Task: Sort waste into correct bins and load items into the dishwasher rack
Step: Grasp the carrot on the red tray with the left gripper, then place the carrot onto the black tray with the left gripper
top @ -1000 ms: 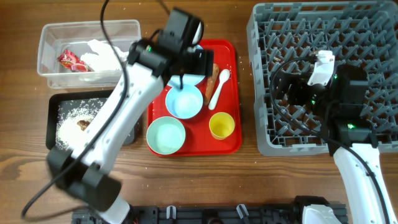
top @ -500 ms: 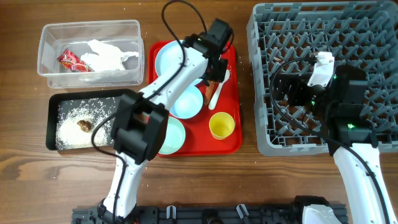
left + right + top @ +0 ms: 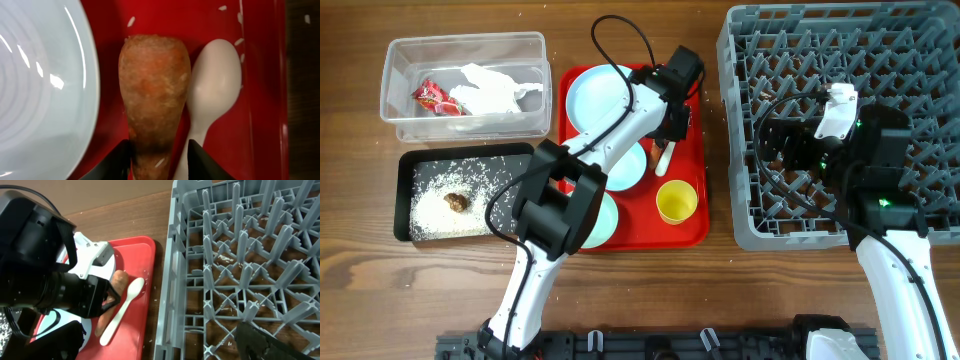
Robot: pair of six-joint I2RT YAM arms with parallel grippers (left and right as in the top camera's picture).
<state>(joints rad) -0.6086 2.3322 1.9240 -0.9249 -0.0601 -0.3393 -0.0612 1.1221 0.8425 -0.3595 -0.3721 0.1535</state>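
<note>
An orange-brown carrot (image 3: 152, 95) lies on the red tray (image 3: 695, 225) between a light blue plate (image 3: 598, 92) and a white plastic spoon (image 3: 212, 75). My left gripper (image 3: 161, 162) is open, low over the tray, its fingers on either side of the carrot's narrow end, with the spoon handle at the right finger. It hides most of the carrot in the overhead view (image 3: 670, 122). Two light blue bowls (image 3: 625, 170) (image 3: 585, 222) and a yellow cup (image 3: 676, 201) stand on the tray. My right gripper (image 3: 770, 138) is open and empty above the grey rack (image 3: 740, 200).
A clear tub (image 3: 395, 60) at the back left holds a white napkin (image 3: 490, 88) and a red wrapper (image 3: 432, 97). A black tray (image 3: 404, 200) in front of it holds rice (image 3: 435, 190) and a brown lump (image 3: 457, 200). My left arm lies across the bowls.
My left gripper has swung right from over the plate and come down around the carrot beside the spoon. The right arm has not moved.
</note>
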